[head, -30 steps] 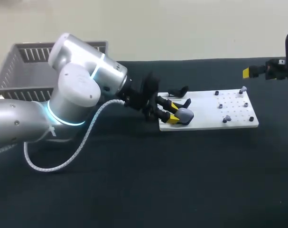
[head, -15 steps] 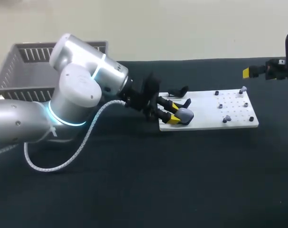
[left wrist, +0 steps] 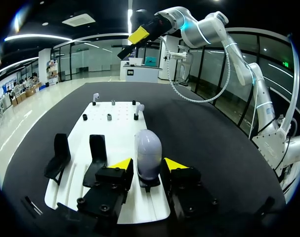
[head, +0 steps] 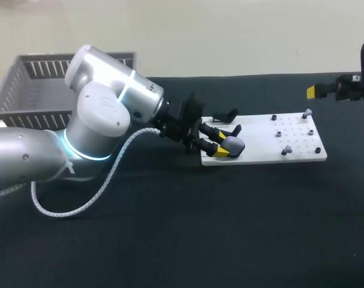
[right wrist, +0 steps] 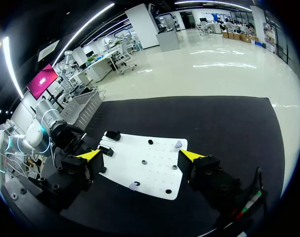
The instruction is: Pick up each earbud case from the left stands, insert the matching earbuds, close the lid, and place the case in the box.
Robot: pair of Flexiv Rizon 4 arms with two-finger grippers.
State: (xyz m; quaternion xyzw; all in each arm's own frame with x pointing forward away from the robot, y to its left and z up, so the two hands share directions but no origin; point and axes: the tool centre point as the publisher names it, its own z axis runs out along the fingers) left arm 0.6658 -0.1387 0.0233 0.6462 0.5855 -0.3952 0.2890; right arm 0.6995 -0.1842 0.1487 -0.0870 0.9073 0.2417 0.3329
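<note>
Landmark: we took the flat white rectangular board [head: 262, 144] [left wrist: 115, 128] [right wrist: 150, 170], lying on the black cloth-covered table [head: 170, 240], as our reference.

Earbud case: the rounded, pale grey-lilac earbud case [head: 234, 144] [left wrist: 148, 153] stood upright at the board's left end, on its near corner, with a low black mount under it.

Left gripper: the left gripper [head: 222, 145] [left wrist: 149, 164] sat over that same left end. We saw its jaws closed in on the lower half of the case, one yellow tip against each side.

Left arm: the silver left arm [head: 104, 114] came in from beyond the board's left end.

Stands: two black curved stands [head: 228, 114] [left wrist: 61, 155] stood on the board's left end beside the case, toward the far edge. From the wrist we saw nothing resting on either.

Earbuds: small pale grey earbuds [head: 306, 112] [left wrist: 96, 96] [right wrist: 178, 144] sat among dark pegs on the board's right end.

Right gripper: the right gripper [right wrist: 141, 155] hung well apart from the board, out past its right end. Its jaws were spread wide, with only the board in sight between them.

Basket: the grey slatted plastic basket [head: 26, 90] sat well apart from the board's left end, behind the left arm.
</note>
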